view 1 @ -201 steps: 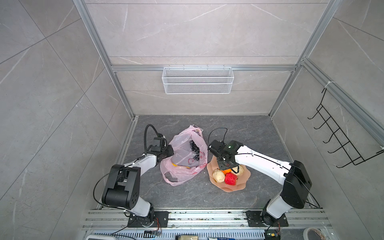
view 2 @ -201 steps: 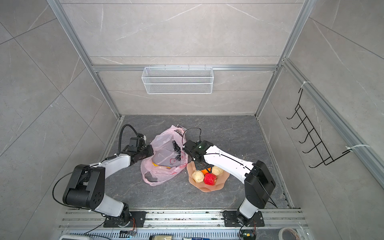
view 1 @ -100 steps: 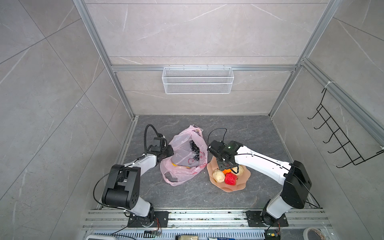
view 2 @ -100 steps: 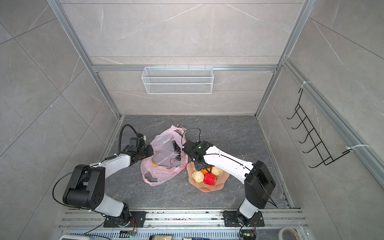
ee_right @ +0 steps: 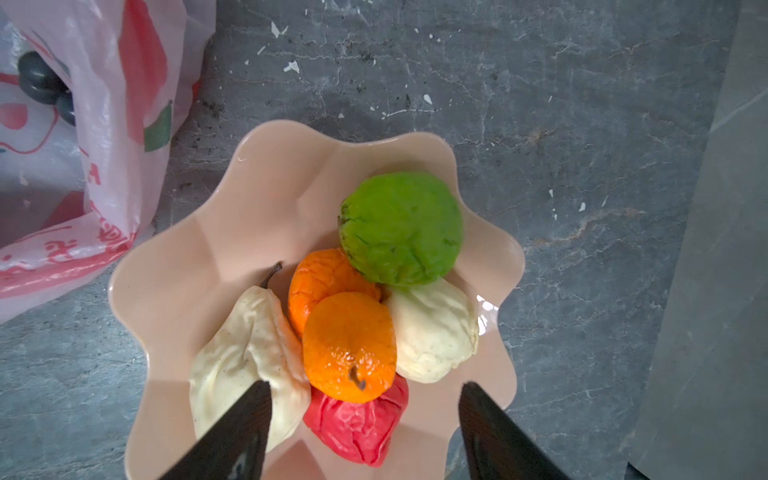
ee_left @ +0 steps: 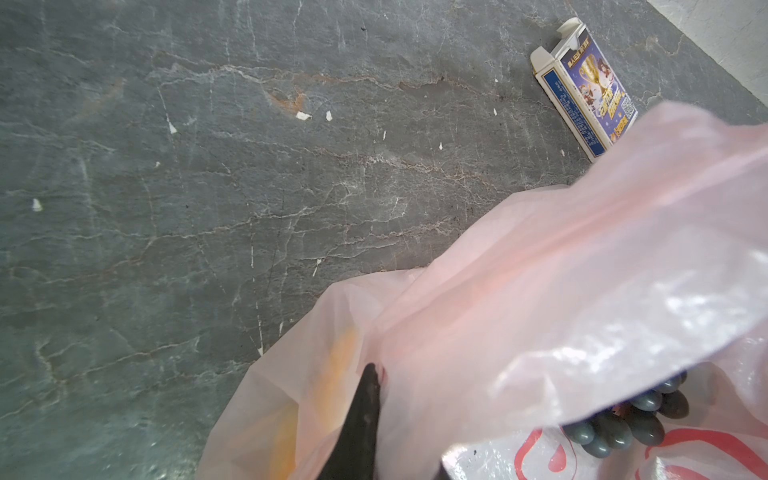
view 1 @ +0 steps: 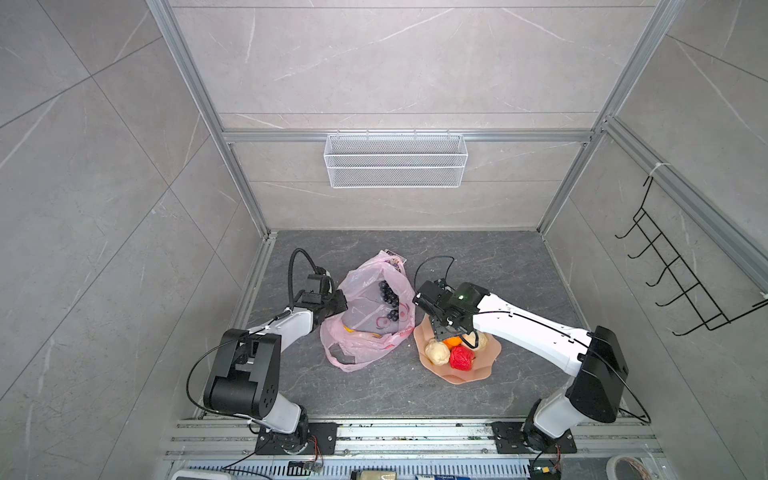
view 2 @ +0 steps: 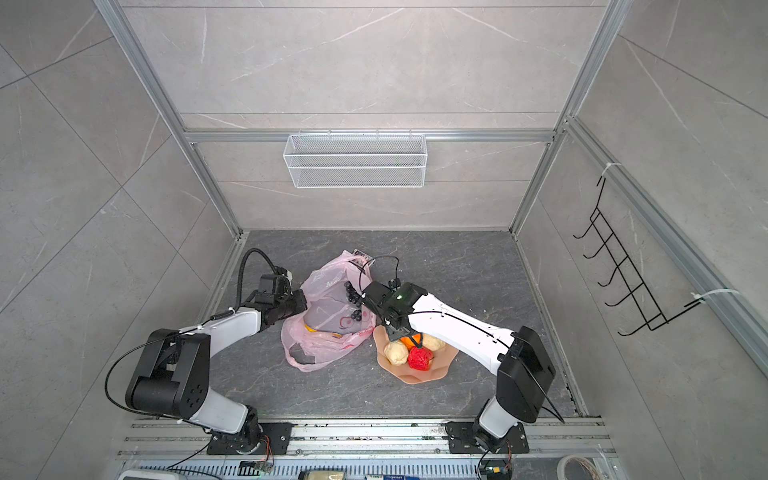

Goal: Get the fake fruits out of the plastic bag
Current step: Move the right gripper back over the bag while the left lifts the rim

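A small card box point(ee_left: 586, 89) beside the plastic bag point(ee_left: 582, 291) has a blue and purple printed face with a gold trophy point(ee_left: 592, 71), yellow lettering too small to read, fine print down its side panel and a QR code point(ee_left: 628, 109). The bag's red printed lettering is crumpled; in the right wrist view only a letter resembling "H" can be made out.

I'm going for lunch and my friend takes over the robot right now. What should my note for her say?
Left gripper: shut on the rim of the plastic bag.
Right gripper: open, empty, above the plate.
Done: green fruit, two oranges, two beige fruits and red fruit on the plate.
Left to do: grape bunch and a yellow fruit inside the bag.
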You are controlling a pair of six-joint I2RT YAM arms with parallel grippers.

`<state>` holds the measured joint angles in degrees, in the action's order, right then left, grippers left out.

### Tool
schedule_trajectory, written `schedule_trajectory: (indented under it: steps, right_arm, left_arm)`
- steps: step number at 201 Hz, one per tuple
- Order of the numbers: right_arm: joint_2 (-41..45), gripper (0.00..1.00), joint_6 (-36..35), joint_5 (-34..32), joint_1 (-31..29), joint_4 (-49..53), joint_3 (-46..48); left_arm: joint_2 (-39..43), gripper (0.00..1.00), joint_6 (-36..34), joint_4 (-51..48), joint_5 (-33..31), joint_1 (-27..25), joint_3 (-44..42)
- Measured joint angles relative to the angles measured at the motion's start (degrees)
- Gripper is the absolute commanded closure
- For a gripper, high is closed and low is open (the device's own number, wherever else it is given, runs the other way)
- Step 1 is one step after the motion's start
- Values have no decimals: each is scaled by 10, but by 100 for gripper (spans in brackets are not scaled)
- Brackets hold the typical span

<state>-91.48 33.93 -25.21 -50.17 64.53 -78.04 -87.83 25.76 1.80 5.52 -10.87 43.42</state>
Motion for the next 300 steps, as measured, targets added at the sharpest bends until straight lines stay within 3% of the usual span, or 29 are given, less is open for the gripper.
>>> schedule_trajectory:
  steps: [75, 125, 138, 167, 179, 236, 274, 300]
  right_arm:
    - [49, 34, -1, 28, -26, -71, 0]
    - [20, 37, 4, 111, -37, -208, 1]
    - [-6, 37, 6, 127, -42, -237, 0]
    - [-58, 37, 10, 157, -51, -280, -5]
    - [-73, 37, 10, 166, -52, -290, -7]
    - [-98, 37, 10, 186, -52, -330, -30]
    - [-125, 36, 9, 190, -52, -354, -54]
    - [-153, 36, 7, 195, -52, -362, -64]
  left_arm:
    - [-9, 90, -13, -24, -11, -33, 22]
    - [-80, 87, -37, -75, -39, -58, 171]
    - [-99, 77, -41, -90, -44, -58, 208]
    - [-100, 39, -38, -134, -73, -59, 236]
    - [-89, 28, -30, -161, -101, -62, 231]
    - [56, 11, 20, -250, -182, -95, 139]
    - [49, 15, 35, -254, -180, -111, 104]
    - [31, 40, 49, -236, -181, -106, 66]
